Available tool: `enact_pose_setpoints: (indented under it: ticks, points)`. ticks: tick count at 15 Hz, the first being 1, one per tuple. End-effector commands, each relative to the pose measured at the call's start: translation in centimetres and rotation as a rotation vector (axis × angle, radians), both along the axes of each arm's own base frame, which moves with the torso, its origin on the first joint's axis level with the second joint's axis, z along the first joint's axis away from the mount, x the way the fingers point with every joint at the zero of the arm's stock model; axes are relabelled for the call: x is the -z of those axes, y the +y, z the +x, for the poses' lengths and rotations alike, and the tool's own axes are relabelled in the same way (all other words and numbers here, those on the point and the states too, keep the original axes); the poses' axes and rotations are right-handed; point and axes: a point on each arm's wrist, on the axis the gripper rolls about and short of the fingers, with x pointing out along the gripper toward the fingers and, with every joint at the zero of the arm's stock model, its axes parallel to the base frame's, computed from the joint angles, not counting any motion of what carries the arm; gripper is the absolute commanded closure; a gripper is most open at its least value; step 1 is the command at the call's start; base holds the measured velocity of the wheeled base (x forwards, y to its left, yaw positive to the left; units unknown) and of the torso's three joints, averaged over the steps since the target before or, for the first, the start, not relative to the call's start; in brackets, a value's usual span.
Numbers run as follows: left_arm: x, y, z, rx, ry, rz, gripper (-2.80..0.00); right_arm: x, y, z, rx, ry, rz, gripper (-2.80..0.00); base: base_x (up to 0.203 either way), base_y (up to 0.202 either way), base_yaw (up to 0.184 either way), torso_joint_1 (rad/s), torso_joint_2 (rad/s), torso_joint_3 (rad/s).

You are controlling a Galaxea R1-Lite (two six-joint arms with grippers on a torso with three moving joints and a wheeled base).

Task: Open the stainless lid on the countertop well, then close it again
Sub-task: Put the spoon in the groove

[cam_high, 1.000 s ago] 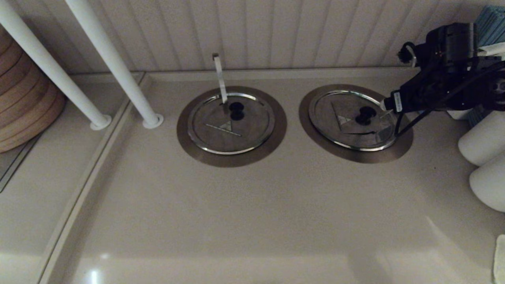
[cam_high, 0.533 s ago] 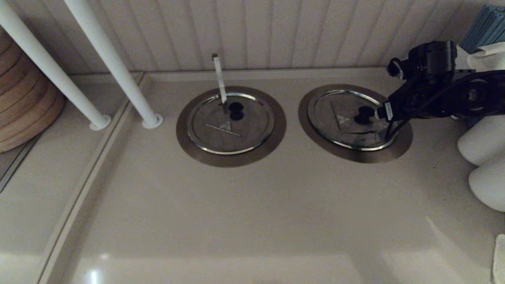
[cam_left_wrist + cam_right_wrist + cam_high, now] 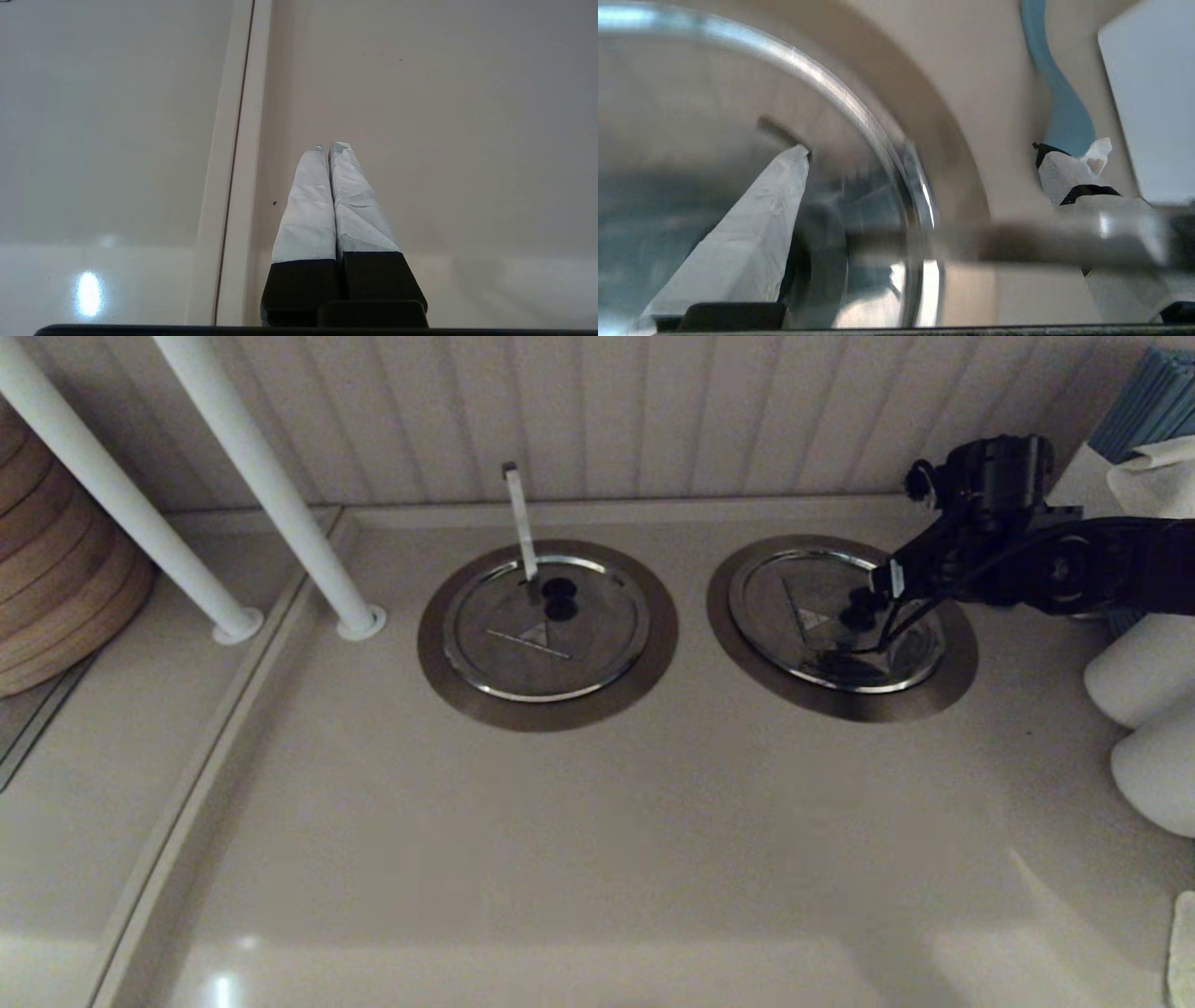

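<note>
Pale desk (image 3: 597,840) with two collared wells, steel lids seated, two white post feet, white rolls at right.

My right pincer (image 3: 887,588) has swung leftward and lower over the stainless lid (image 3: 822,625), jaws wide, nearing its black knob (image 3: 859,607).

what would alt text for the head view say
The right claw, jaws open, reaches in from the right over the black knob of the right-hand steel lid, which sits shut in its well collar on a pale countertop. A twin lid lies to the left, beside two white poles.
</note>
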Motion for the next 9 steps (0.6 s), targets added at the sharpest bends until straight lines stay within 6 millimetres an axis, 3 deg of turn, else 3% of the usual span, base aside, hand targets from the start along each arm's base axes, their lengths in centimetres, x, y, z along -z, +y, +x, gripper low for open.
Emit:
enact_pose_setpoints:
  ticks: [1,4,9]
  points:
    - [0.0,0.0,0.0,0.0,-0.001,0.0,0.0,0.8,-0.2,1.8,0.018,-0.022,0.025,-2.8,0.0,0.0,0.0,0.0,0.0,0.0]
    - [0.0,0.0,0.0,0.0,-0.001,0.0,0.0,1.1,-0.2,3.1,0.029,-0.061,0.074,-2.8,0.0,0.0,0.0,0.0,0.0,0.0]
    - [0.0,0.0,0.0,0.0,-0.001,0.0,0.0,0.3,0.4,3.2,0.006,-0.142,0.108,-2.8,0.0,0.0,0.0,0.0,0.0,0.0]
